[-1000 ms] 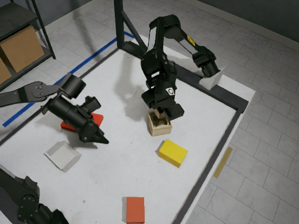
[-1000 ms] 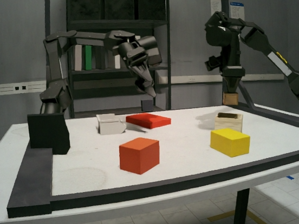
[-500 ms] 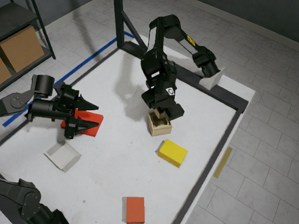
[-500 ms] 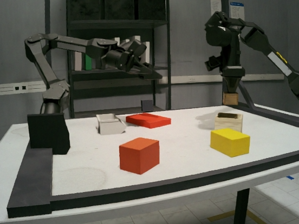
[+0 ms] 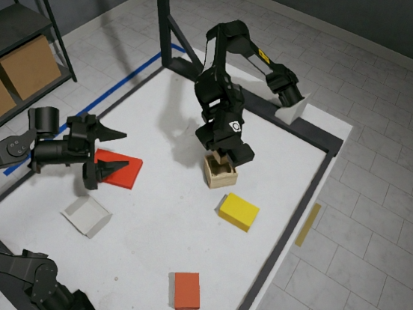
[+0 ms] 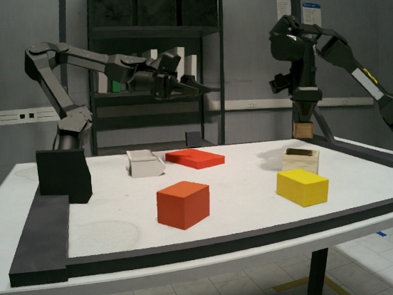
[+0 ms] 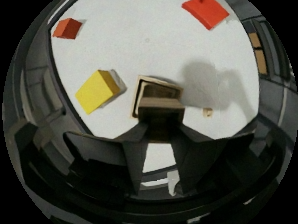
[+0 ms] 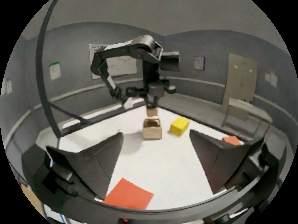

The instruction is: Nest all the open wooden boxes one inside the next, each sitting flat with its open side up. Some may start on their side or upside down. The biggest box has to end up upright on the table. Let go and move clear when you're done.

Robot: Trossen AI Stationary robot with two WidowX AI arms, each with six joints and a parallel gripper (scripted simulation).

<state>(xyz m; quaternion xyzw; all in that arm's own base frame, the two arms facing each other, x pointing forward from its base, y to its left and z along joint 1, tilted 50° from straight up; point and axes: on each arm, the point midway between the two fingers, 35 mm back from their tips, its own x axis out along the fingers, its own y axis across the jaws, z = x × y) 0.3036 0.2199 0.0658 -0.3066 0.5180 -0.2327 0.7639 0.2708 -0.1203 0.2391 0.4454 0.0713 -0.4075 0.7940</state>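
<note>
While poised over the large wooden box (image 5: pixel 223 182) (image 6: pixel 300 163) (image 7: pixel 134 104) (image 8: pixel 152 133), clamped on the small wooden box (image 5: pixel 220 157) (image 6: pixel 303 130) (image 7: pixel 161 105) (image 8: pixel 152 112) with the left gripper (image 5: pixel 224 153) (image 6: pixel 303 123) (image 7: pixel 158 120) (image 8: pixel 151 110).
Large box upright on the table, seemingly with another rim inside; step in hand, by judgement, nesting the held box. Next: centre, match edges, lower level, release once flat; a corner could catch the rim. Near the large box, yellow block (image 5: pixel 239 211) (image 6: pixel 302 187) (image 7: pixel 96 93) (image 8: pixel 179 126) and tiny tan piece (image 7: pixel 207 112) (image 8: pixel 119 131), too small to identify. Well apart from it, right gripper (image 5: pixel 128 149) (image 6: pixel 208 90) (image 8: pixel 156 133), fingers spread with nothing between, above the red slab (image 5: pixel 127 180) (image 6: pixel 196 158) (image 7: pixel 206 13) (image 8: pixel 128 195).
</note>
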